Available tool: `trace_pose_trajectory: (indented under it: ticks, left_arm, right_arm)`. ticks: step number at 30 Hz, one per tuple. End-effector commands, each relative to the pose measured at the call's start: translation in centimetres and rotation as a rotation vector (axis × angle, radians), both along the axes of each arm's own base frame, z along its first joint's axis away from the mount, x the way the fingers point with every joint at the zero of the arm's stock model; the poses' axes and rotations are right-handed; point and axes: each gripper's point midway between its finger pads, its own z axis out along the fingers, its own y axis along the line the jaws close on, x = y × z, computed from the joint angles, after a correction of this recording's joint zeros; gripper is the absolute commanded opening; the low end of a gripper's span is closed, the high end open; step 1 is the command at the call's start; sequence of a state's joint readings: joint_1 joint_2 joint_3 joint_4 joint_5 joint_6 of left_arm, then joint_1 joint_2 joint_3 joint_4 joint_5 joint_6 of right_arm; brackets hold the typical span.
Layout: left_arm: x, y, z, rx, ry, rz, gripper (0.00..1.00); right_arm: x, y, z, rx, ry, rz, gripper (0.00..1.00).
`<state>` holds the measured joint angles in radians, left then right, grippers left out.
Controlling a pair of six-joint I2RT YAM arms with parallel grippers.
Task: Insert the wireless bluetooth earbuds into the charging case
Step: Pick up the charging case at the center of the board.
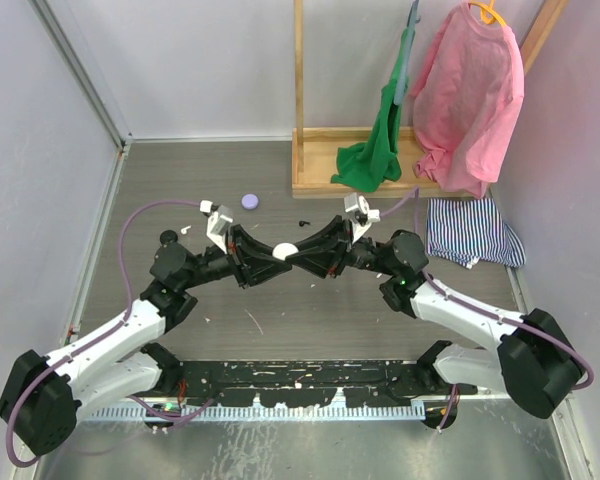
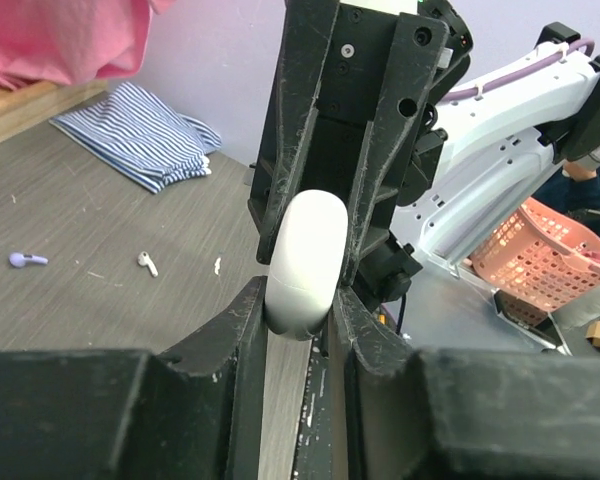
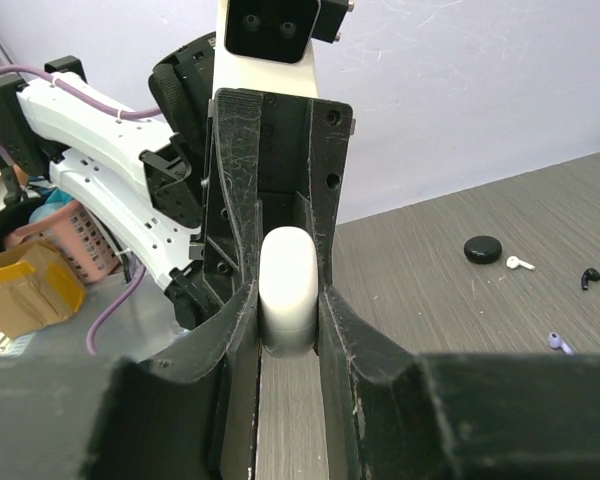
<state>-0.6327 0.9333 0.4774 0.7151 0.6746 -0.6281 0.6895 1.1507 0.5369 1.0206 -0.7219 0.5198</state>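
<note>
We see left fingers [image 2: 235, 335] and right fingers [image 3: 230, 330] nose to nose, charging case [image 2: 302, 260] wedged between. Wooden rack [image 1: 320, 185] and striped cloth [image 1: 470, 232] crowd the far right.

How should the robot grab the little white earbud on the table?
Probably by its round head, straight down from above. The white earbud lies flat on the table, nothing touching it, leaving the head open from above; its thin stem looks slippier.

Above table [image 1: 310, 310] centre, charging case [image 1: 283, 250] between left gripper [image 1: 276, 256] and right gripper [image 1: 294, 256], earbuds [image 1: 302, 221] just beyond, round case [image 1: 249, 200] far-left, rack [image 1: 380, 185] far right, cloth [image 1: 470, 232] before it.
</note>
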Motion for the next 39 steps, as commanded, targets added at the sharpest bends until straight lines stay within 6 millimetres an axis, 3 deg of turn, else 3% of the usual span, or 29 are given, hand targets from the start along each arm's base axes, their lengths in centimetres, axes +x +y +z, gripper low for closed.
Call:
trace_pose_trajectory:
  ticks: [1, 9, 15, 23, 39]
  left_arm:
    - [-0.5, 0.2, 3.4, -0.077, -0.115, -0.009, 0.18]
    - [-0.9, 0.8, 2.8, -0.041, -0.155, 0.006, 0.01]
    - [-0.8, 1.2, 2.0, 0.014, -0.191, 0.037, 0.00]
    - [-0.9, 1.5, 0.6, 0.096, -0.223, 0.042, 0.01]
    - [-2.2, 1.6, 0.8, 0.116, -0.271, -0.020, 0.01]
  right_arm:
    - [-2.3, 0.5, 1.7, 0.012, -0.066, 0.128, 0.03]
    - [-2.8, 0.6, 1.9, 0.000, -0.069, 0.172, 0.18]
    - [-2.7, 0.7, 2.3, -0.014, -0.084, 0.169, 0.40]
    - [-1.5, 0.7, 2.4, -0.071, -0.107, 0.095, 0.57]
    - [-0.1, 1.1, 1.2, -0.109, -0.073, 0.047, 0.60]
